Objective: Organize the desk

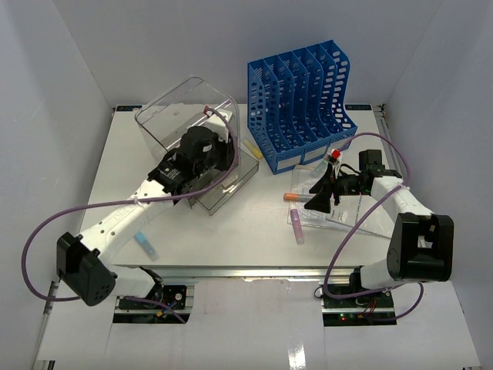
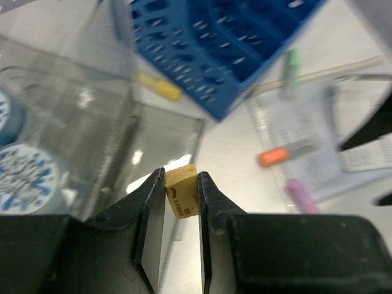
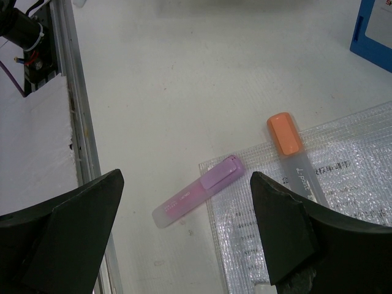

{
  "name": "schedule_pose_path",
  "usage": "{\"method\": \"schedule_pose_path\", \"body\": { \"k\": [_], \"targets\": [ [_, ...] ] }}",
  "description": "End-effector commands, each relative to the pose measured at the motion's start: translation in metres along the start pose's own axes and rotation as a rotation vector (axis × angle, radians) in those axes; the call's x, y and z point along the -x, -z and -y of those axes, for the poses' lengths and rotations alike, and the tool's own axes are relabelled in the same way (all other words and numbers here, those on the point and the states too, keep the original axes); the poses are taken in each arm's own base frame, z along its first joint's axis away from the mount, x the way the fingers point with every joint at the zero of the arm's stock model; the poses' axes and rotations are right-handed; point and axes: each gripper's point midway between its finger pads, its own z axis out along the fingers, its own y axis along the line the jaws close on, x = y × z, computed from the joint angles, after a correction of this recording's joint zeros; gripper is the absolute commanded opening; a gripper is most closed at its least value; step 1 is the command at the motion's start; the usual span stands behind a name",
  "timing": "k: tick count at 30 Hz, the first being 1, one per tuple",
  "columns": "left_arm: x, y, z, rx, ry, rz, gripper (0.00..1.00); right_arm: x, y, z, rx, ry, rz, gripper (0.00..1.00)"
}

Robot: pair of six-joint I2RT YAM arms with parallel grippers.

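Left claw pinching block, right claw — wide

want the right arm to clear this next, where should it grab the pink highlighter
Mid-barrel, from straight above, with the right end effector closing across its narrow width. The pink highlighter lies flat on the desk with both long sides free, and the orange highlighter lies clear of it.
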Motion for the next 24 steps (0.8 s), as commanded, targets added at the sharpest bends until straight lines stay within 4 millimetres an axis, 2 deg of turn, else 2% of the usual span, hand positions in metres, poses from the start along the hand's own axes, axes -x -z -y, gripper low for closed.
{"method": "schedule_pose_path", "body": {
  "k": [1, 4, 10, 11, 13, 18, 21, 24],
  "targets": [
    [-0.005, -0.002, -0.049, 0.259, -0.2, -0.076, 0.0, 0.014, 0.003, 0.002, 0.002, 0.049, 0.018, 0.9],
    [-0.024, -0.014, -0.053, 0.273, -0.277, -0.136, 0.0, 0.014, 0.003, 0.001, 0.003, 0.051, 0.019, 0.9],
    [-0.053, -0.026, -0.051, 0.268, -0.324, -0.211, 0.02, 0.016, 0.003, -0.001, 0.005, 0.056, 0.024, 0.9],
    [-0.056, -0.028, -0.052, 0.27, -0.327, -0.219, 0.06, 0.016, 0.003, -0.002, 0.006, 0.056, 0.025, 0.9],
    [-0.061, -0.03, -0.053, 0.277, -0.332, -0.231, 0.24, 0.016, 0.003, -0.002, 0.008, 0.057, 0.026, 0.9],
    [-0.07, -0.033, -0.054, 0.293, -0.35, -0.258, 0.56, 0.018, 0.004, -0.004, 0.011, 0.061, 0.03, 0.9],
    [-0.074, -0.033, -0.049, 0.277, -0.357, -0.27, 0.65, 0.019, 0.005, -0.006, 0.013, 0.068, 0.034, 0.9],
    [-0.071, -0.032, -0.033, 0.214, -0.355, -0.265, 0.68, 0.02, 0.005, -0.007, 0.014, 0.073, 0.037, 0.9]
  ]
}}
